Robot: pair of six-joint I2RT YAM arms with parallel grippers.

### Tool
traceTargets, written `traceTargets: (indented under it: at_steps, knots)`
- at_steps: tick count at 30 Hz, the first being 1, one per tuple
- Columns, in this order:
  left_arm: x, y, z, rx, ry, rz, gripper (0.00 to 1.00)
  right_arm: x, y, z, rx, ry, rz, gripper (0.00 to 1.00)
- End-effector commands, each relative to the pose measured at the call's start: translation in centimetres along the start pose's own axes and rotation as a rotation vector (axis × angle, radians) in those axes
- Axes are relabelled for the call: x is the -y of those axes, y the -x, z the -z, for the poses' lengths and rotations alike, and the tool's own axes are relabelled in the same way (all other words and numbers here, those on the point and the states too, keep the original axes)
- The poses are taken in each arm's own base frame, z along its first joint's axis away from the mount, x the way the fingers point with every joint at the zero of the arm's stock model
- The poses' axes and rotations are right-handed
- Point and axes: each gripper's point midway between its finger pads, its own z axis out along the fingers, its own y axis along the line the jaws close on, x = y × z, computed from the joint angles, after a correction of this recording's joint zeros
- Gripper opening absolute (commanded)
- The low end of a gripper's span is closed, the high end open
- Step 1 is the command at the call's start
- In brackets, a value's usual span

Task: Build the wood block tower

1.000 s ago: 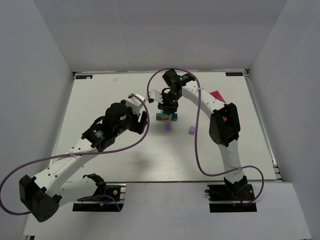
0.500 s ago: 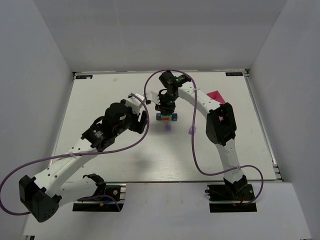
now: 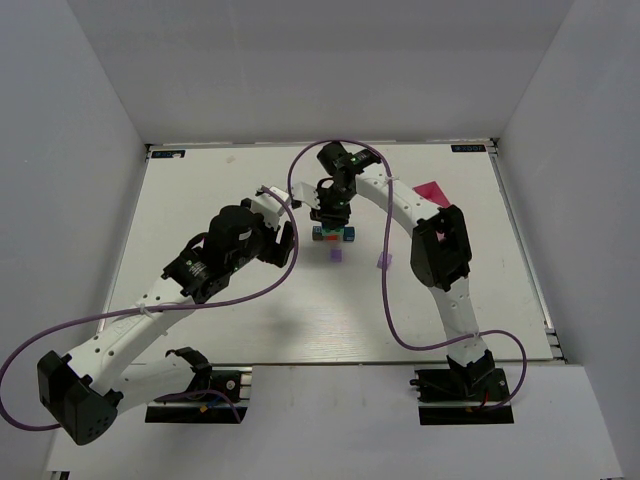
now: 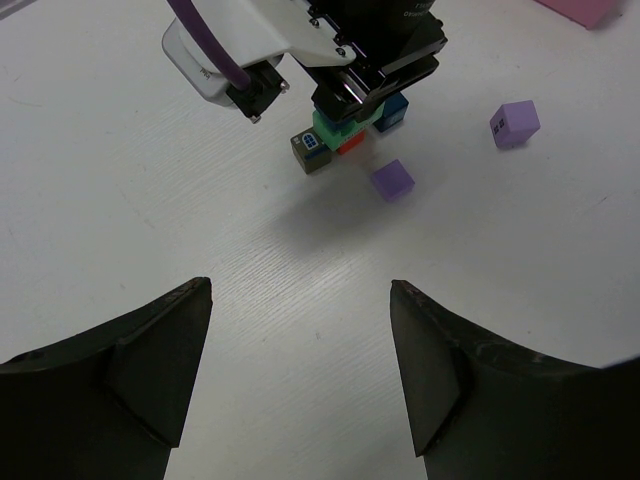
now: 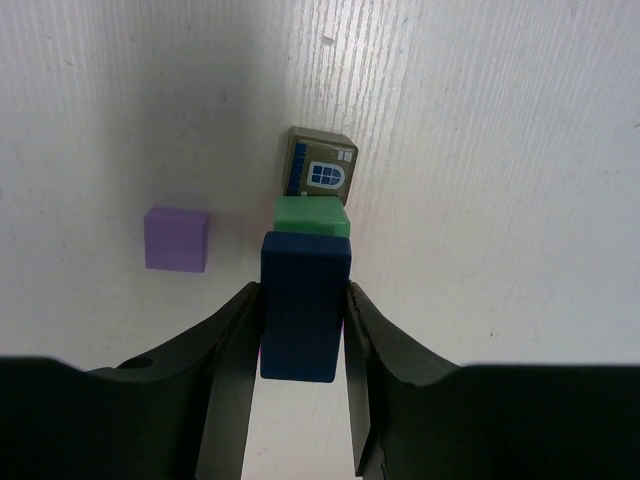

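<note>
To stack it, the right claw (image 5: 303, 302) clamps a blue block (image 5: 305, 335) just above the tower (image 3: 332, 234); the left claw (image 4: 300, 300) hangs released nearby.

**Right arm caps the cluster; open table lies toward the left arm**

The right gripper (image 3: 333, 214) hangs straight over the block cluster (image 3: 332, 235) with a dark blue block (image 5: 305, 305) clamped between its fingers, so the way in from above is blocked. A purple cube (image 4: 392, 180) lies just beside the cluster on its near side. A second purple cube (image 4: 514, 124) lies farther right. The pink box (image 3: 432, 190) sits well apart, far right. Bare table (image 4: 150, 220) runs between the wide-spread left gripper (image 4: 300, 290) and the cluster.
</note>
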Motion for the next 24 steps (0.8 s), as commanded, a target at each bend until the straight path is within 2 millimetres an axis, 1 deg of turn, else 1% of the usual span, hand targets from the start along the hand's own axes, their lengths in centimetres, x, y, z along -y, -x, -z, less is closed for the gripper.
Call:
traceTargets:
  at_steps: [1,3,6,7,16,17,24]
  knots:
    - [-0.53,0.49,0.61,0.027,0.020,0.003,0.82,1.16,0.91,0.41,0.016,-0.035,0.033,0.00]
    - [-0.53,0.49,0.61,0.027,0.020,0.003,0.82,1.16,1.12,0.45,0.019,-0.037,0.036,0.00]
    - [-0.53,0.49,0.61,0.027,0.020,0.003,0.82,1.32,0.72,0.37,0.014,-0.039,0.031,0.00]
    - [-0.53,0.49,0.61,0.027,0.020,0.003,0.82,1.32,0.97,0.32,0.016,-0.041,0.038,0.00]
    - [-0.53,0.49,0.61,0.027,0.020,0.003,0.82,1.51,0.77,-0.13,0.011,-0.043,0.035,0.00]
    - [-0.53,0.49,0.61,0.027,0.020,0.003,0.82,1.79,0.73,0.03,0.012,-0.054,0.034,0.00]
    - [-0.53,0.49,0.61,0.027,0.020,0.003,0.82,1.89,0.70,-0.07,0.007,-0.057,0.037,0.00]
